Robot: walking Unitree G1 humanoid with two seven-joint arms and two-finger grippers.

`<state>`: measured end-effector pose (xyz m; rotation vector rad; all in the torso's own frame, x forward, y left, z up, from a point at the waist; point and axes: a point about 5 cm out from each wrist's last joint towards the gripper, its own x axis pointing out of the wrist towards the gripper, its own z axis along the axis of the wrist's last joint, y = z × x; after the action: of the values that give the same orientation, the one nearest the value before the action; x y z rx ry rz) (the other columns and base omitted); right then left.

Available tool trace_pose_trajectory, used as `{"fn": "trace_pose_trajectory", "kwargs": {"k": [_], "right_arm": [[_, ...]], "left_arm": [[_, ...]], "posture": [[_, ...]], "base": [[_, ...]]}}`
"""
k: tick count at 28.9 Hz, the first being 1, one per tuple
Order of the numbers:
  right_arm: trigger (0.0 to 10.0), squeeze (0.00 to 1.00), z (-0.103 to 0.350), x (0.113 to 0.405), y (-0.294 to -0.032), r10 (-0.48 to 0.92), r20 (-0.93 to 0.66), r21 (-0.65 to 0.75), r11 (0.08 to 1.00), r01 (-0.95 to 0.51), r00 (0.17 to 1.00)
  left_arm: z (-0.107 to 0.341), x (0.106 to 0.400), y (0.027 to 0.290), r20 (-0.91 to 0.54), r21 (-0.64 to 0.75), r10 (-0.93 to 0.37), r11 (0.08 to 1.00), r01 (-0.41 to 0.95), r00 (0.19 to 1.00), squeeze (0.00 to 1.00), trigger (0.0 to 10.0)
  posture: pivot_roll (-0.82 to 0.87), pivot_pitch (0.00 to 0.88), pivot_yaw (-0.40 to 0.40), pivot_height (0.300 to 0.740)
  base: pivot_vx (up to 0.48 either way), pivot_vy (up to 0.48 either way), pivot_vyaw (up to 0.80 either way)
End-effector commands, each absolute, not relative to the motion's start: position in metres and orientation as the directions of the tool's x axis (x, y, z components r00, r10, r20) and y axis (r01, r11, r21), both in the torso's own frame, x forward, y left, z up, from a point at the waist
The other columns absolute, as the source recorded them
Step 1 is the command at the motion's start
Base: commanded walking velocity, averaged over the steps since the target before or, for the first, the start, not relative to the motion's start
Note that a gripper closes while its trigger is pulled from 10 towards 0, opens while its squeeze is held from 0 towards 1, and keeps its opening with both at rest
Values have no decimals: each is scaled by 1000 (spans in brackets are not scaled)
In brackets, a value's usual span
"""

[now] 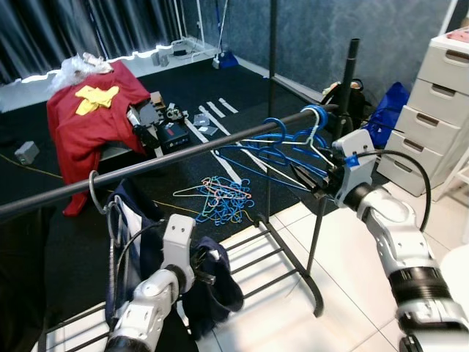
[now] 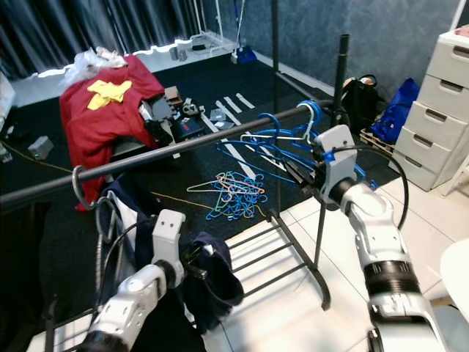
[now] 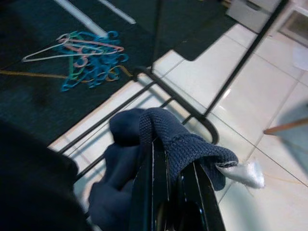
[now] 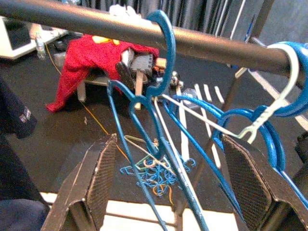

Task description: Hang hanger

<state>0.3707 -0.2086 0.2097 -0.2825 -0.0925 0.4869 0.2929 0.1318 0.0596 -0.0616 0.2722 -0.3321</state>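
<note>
Several blue hangers (image 4: 159, 115) hung on the black rail (image 4: 96, 21) directly ahead of the right claw (image 4: 168, 187), fingers spread wide, hanger frames between them, no contact seen. Left claw (image 3: 168, 187), low beneath the rail, was clenched on a navy garment (image 3: 163, 139). More hangers (image 1: 220, 198) lay on the floor beyond.

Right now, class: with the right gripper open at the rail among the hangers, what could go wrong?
1. The right gripper straddles tangled blue hangers; withdrawing may drag one off the rail.
2. The white hanger hooks near the rail's end and might slip off.
</note>
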Motion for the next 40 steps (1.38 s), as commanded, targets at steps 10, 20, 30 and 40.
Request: {"fn": "trace_pose_trajectory", "kwargs": {"k": [10, 20, 30, 40], "right_arm": [[10000, 0, 217, 387, -207, 529, -115, -346, 772, -533, 841], [10000, 0, 225, 392, -207, 538, -146, -369, 749, -551, 830], [10000, 0, 246, 399, -220, 515, -236, -374, 735, -566, 824], [10000, 0, 259, 400, -219, 567, -225, -353, 710, -609, 792]], "left_arm": [[69, 279, 160, -266, -68, -269, 963, 261, 925, 0, 10000], [68, 275, 160, -279, -65, -274, 962, 266, 920, 0, 10000], [75, 273, 161, -299, -37, -279, 959, 281, 912, 0, 10000], [78, 273, 158, -301, -44, -289, 956, 290, 909, 0, 10000]], "posture": [[72, 183, 72, 740], [77, 192, 72, 740], [75, 195, 64, 740], [73, 189, 69, 740]], "base": [[0, 0, 0], [0, 0, 0], [0, 0, 0], [0, 0, 0]]}}
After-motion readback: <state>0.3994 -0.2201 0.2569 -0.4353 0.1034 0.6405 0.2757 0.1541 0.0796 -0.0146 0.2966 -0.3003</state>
